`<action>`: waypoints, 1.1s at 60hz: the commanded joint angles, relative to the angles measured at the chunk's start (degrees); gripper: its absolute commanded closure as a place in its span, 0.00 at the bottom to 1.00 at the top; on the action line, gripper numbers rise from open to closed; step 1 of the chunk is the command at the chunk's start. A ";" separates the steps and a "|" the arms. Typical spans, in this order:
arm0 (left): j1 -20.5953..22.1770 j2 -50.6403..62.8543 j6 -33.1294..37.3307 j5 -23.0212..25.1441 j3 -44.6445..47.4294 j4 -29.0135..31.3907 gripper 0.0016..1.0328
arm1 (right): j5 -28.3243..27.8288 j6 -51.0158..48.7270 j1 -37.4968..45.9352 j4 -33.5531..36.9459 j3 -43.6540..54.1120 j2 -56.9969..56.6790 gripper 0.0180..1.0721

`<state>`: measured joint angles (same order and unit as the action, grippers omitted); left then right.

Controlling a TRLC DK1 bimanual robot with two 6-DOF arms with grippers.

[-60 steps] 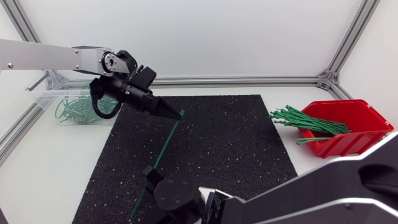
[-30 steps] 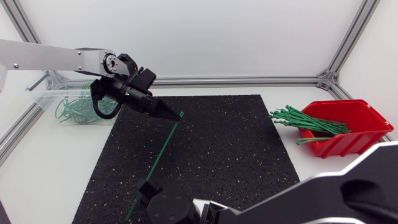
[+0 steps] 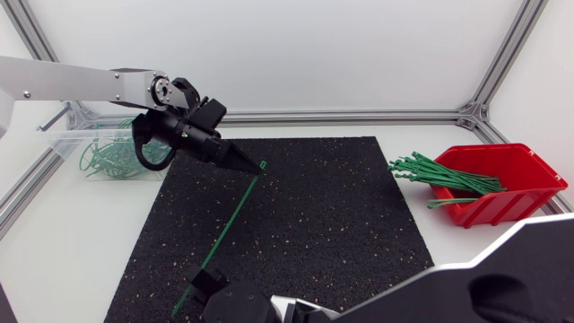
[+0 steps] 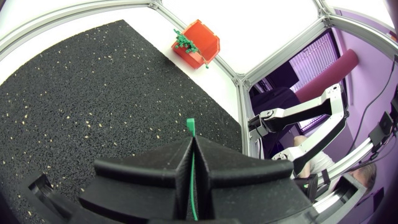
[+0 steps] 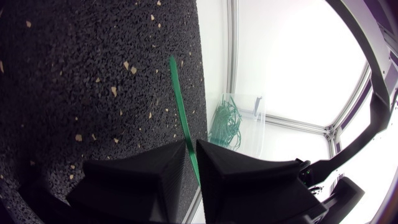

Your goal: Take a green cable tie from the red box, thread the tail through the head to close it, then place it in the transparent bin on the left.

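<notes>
Right gripper (image 3: 202,280) is backing toward the near-left along the tie (image 3: 235,211), now sitting closer to the mat's (image 3: 323,215) near edge than a second ago. Left gripper (image 3: 244,162) is barely shifting.

- Far left: bin (image 3: 63,136) is holding a heap of green ties (image 3: 108,160).
- Left gripper is hanging over the mat's far-left part, fingers pressed together and pinching the tie just short of its far end. In the left wrist view only a short green tip is sticking out ahead of the fingers.
- Tie is stretching straight from there toward the near-left, its tail poking out past the right gripper.
- Right gripper is working at the near edge. In its wrist view the fingers are nearly together, with the strip running between them and touching both.
- Far right: box (image 3: 529,166) is holding spare ties (image 3: 444,175), several jutting over its left rim.

Progress, judging: one tie is out of the box and being held at both ends. No loop is forming yet. Threading the tail through the head and dropping it in the bin are remaining.
</notes>
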<state>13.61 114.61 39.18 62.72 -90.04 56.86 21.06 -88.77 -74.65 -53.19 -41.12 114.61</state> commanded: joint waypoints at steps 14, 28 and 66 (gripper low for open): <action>0.81 2.29 2.04 0.56 -2.60 1.67 0.97 | -0.58 0.35 -2.69 -0.78 -0.80 2.38 0.81; 1.07 2.38 2.13 0.56 -2.68 1.94 0.97 | -0.49 0.62 -3.13 -0.78 -0.80 2.64 0.81; 0.81 -0.26 2.66 0.47 -1.89 3.61 0.97 | -0.93 0.79 0.12 -3.06 -0.98 -1.76 0.95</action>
<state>14.22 115.55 40.38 62.72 -91.59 59.13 20.36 -88.51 -75.64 -55.51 -41.58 114.91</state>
